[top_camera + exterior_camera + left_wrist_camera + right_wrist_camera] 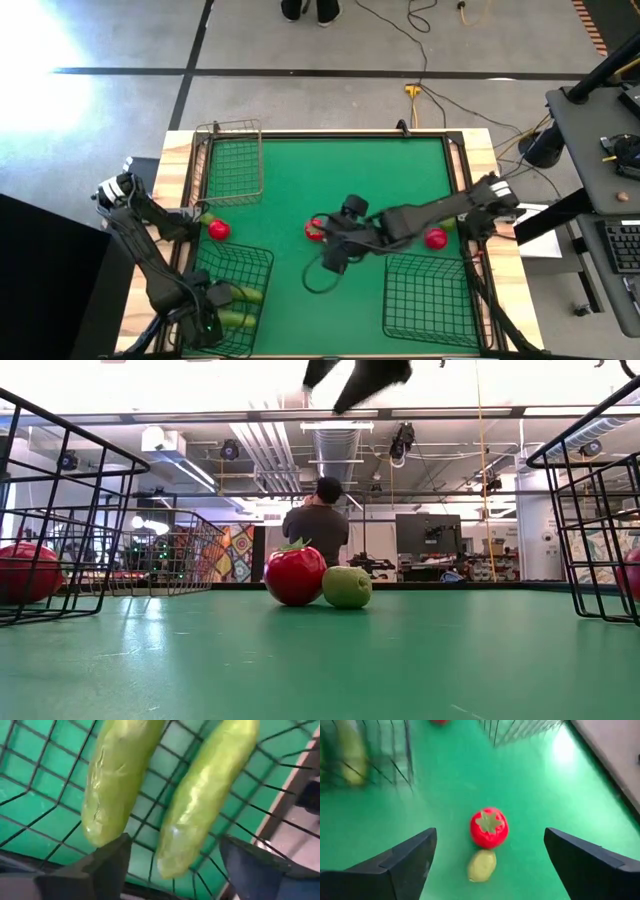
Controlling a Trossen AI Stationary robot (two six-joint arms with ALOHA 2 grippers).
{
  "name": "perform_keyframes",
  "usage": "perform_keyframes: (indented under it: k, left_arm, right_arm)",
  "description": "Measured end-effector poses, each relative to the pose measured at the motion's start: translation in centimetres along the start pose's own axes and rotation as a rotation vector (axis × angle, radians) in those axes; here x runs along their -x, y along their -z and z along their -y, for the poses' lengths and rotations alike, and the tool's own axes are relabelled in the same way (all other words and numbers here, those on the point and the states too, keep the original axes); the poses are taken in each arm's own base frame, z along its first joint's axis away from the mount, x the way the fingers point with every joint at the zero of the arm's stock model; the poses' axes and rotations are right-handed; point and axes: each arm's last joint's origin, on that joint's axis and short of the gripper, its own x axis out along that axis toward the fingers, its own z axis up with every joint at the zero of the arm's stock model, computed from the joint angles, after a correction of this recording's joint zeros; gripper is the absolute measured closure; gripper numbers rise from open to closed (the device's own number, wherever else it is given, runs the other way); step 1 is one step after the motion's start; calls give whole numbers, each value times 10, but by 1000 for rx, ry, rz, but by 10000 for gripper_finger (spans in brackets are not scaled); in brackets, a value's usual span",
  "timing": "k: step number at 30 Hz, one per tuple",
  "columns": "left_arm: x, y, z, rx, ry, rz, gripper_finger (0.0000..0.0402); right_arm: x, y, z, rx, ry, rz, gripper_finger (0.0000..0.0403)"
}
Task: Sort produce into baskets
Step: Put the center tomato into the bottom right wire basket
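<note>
While its fingers stand wide apart and hold nothing, the right gripper (pixel 335 255) hangs over the middle of the green table (pixel 350 170), close by a red tomato (pixel 489 827) and a small yellow-green fruit (pixel 481 865) that lie touching each other on the mat. Its arm stretches in from the table's right side, passing over another red tomato (pixel 435 238) near the right basket (pixel 430 300). The left gripper (pixel 172 870) is also spread open and empty, poised inside the near left basket (pixel 235 290) just above two green cucumbers (pixel 117 780) lying side by side on the mesh, its arm bent along the table's left edge. A further tomato (pixel 218 229) lies between the two left baskets.
</note>
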Motion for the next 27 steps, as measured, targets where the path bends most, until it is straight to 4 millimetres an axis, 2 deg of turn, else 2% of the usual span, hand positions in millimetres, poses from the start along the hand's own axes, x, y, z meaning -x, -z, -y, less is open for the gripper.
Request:
perform_keyframes:
  k: [6, 10, 14, 19, 27]
  left_arm:
    - [44, -5, 5, -39, -76, 111, 76]
    - [79, -9, 1, -52, -165, 240, 73]
    - [108, -13, -3, -57, -194, 384, 73]
    - [132, -15, -12, -35, -168, 532, 78]
    - [166, -16, -51, 21, -82, 823, 90]
  right_arm:
    - [-67, 2, 15, 28, 10, -150, 33]
    - [-107, 4, 27, -8, -8, -209, 33]
    - [-138, 9, 35, -27, -41, -263, 33]
    - [-159, 18, 35, -36, -78, -326, 33]
    - [-183, 26, 26, -55, -113, -318, 35]
